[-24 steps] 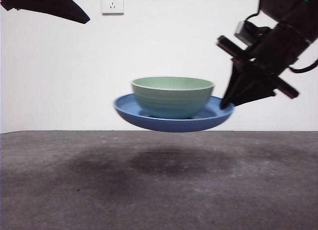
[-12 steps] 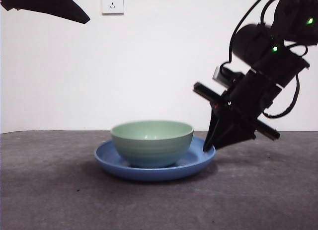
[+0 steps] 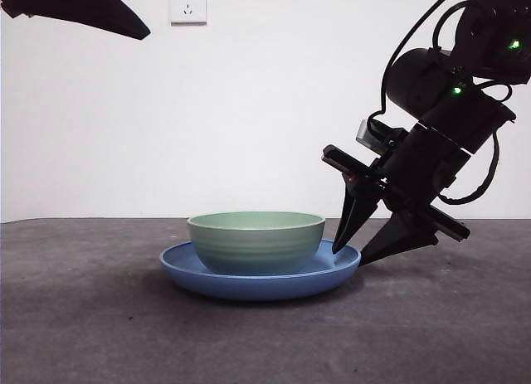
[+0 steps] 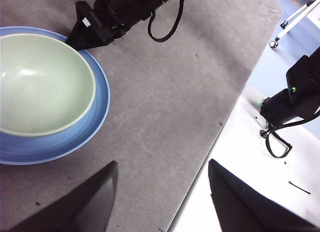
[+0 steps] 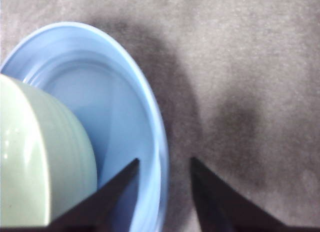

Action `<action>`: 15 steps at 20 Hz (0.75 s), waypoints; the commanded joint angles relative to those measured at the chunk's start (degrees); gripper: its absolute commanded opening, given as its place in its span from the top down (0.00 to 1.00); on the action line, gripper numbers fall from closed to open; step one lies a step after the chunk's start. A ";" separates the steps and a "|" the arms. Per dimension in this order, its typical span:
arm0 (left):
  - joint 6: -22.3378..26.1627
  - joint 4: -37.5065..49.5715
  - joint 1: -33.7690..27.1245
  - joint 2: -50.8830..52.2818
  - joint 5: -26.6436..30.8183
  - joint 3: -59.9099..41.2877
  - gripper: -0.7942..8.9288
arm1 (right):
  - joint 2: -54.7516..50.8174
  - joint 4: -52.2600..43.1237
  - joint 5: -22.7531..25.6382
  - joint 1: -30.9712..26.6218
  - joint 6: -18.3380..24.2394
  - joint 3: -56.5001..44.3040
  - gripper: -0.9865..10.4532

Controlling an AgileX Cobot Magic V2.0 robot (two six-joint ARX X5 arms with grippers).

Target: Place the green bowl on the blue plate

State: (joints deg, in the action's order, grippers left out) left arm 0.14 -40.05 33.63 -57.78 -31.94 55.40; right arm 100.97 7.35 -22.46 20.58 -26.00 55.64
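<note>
Two dishes sat nested on the grey table (image 3: 99, 318): the green bowl (image 3: 255, 241) stood upright inside the blue plate (image 3: 191, 272), roughly centred, with blue rim showing above, right of and below it in the left wrist view. By that lie the placing looked done. The right gripper (image 3: 348, 257) was at the plate's 3 o'clock edge in the front view, its jaws parted and straddling the rim, one tip over the plate's inside and one outside; whether either tip touched the rim could not be told. The left gripper (image 4: 162, 179) hung high, well apart from the dishes, jaws spread and holding nothing. Both dishes looked glossy, rigid and probably brittle, so I judged them slippery under hard jaws and liable to chip. The plate's thin upturned rim seemed the natural hold, though a one-sided pinch would tilt the load.
</note>
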 commanded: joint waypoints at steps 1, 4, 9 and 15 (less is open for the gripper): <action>0.52 0.59 0.42 -0.26 -0.50 0.42 0.62 | -0.11 0.63 0.28 0.35 -0.55 1.05 0.75; 0.52 0.55 0.42 -0.26 -0.50 0.42 0.62 | -3.54 2.54 1.05 0.24 -0.33 1.05 0.73; 0.52 0.55 0.42 -0.26 -0.50 0.42 0.62 | -14.73 10.78 3.21 0.26 5.88 1.05 0.73; 0.55 0.66 0.42 -0.26 -0.48 0.42 0.62 | -32.02 25.49 2.71 1.46 14.36 1.05 0.73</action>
State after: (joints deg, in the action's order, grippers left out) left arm 0.14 -40.07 33.63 -57.78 -31.92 55.40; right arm 68.53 32.86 -19.70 21.76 -14.11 55.68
